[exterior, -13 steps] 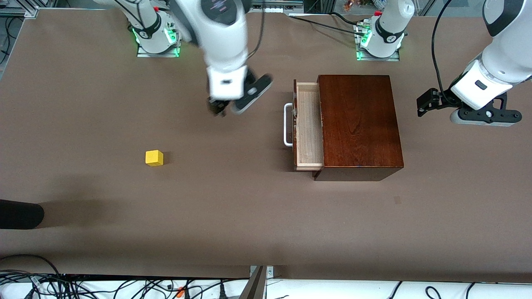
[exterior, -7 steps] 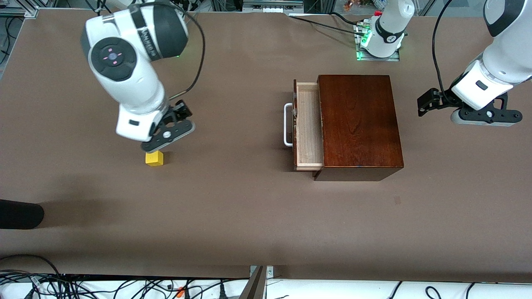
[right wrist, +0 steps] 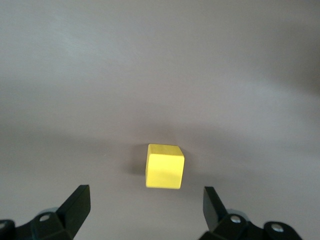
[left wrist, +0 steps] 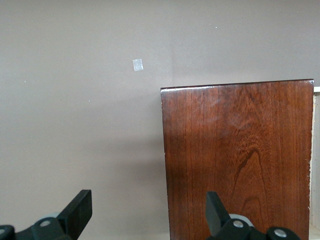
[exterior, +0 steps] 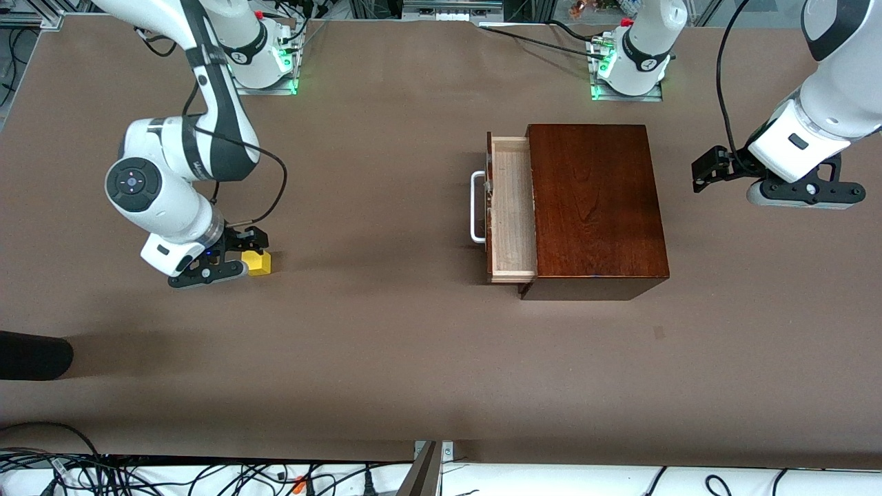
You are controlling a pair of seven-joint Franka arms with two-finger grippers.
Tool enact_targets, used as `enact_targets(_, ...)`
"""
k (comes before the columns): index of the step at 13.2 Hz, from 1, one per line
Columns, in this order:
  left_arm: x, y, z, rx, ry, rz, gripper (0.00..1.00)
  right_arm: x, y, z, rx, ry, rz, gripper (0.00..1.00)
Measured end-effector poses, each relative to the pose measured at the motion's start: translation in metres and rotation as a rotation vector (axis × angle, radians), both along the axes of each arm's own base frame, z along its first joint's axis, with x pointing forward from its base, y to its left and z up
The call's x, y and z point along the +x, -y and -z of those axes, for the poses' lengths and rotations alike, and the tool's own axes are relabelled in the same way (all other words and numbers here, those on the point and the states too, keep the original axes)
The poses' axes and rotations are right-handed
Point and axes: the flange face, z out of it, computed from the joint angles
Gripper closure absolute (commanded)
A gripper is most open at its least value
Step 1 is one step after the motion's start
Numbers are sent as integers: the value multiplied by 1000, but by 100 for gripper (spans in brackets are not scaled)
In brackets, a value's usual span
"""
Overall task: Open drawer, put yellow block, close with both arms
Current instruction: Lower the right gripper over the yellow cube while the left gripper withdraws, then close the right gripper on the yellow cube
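**Reaching for the block — drawer already open**

Front view: the drawer (exterior: 513, 210) stands pulled out of the wooden box (exterior: 595, 207); the yellow block (exterior: 258, 262) sits on the table toward the right arm's end, not yet grasped. The right gripper (exterior: 227, 262) has swung down from mid-table toward it. The left gripper (exterior: 713, 170) waits beside the box.

Left wrist view: fingers apart.

Right wrist view: fingers apart — block between, untouched.

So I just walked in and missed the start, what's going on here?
The drawer of the wooden box already stands pulled out and empty. The right arm's tool is coming down toward the yellow block on the table, open, fingers apart and block not yet gripped. The left arm's tool waits open above the table beside the box, toward its own end.
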Motion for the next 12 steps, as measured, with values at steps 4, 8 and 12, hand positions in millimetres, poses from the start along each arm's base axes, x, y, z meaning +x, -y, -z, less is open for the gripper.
enact_targets(4, 0, 0, 0, 0, -2, 0, 0, -39, 30, 68, 26, 32, 100, 0)
enact_targets(8, 0, 0, 0, 1, -4, 0, 0, -36, 38, 92, 26, 79, 154, 2)
enact_targets(12, -1, 0, 0, 1, -6, 0, 0, -29, 28, 113, 29, 95, 173, 53)
